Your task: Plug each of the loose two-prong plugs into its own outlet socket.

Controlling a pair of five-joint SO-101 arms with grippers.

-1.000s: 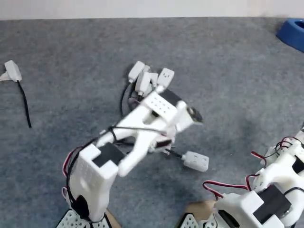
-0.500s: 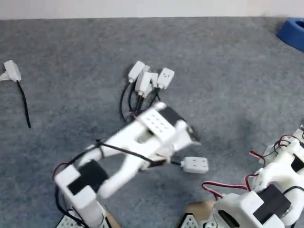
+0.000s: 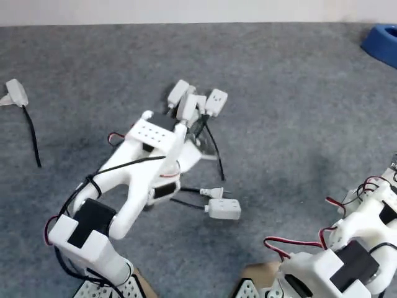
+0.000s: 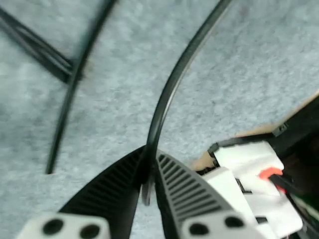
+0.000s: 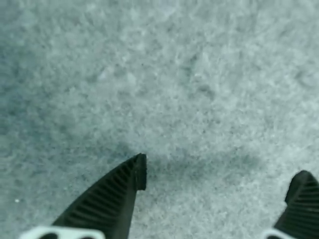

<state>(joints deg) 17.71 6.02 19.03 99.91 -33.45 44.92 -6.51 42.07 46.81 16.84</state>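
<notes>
left gripper (image 4: pixel 149 158), lower centre of the left wrist view: fingers closed on a thin black cable (image 4: pixel 167 104), pinched between the ribbed faces. right gripper (image 5: pixel 222 169): fingers spread wide over bare grey carpet (image 5: pixel 164 74), holding nothing.

in the high view, the left arm (image 3: pixel 136 180) runs from lower left toward the centre. just above its wrist, at upper centre, lies a cluster of white plugs and sockets (image 3: pixel 195 102). a loose socket block (image 3: pixel 223 209) lies right of centre, with a small two-prong plug (image 3: pixel 211 193) just beside it. a lone plug (image 3: pixel 15 93) sits at the far left edge, well apart. the right arm (image 3: pixel 347 248) rests at lower right.

handling, as judged: the cable is light and limp, so a hold on it drags a plug but cannot aim its prongs. the rigid plug body, taken across its flat sides, is the better hold. the socket block looks light and likely to slide on the carpet unless braced.

hard to make out: the arm covers the left fingertips in the high view. which plug the gripped cable ends in cannot be traced. pieces in the cluster overlap, so their count and mating are uncertain. prong direction is too small to tell.
</notes>
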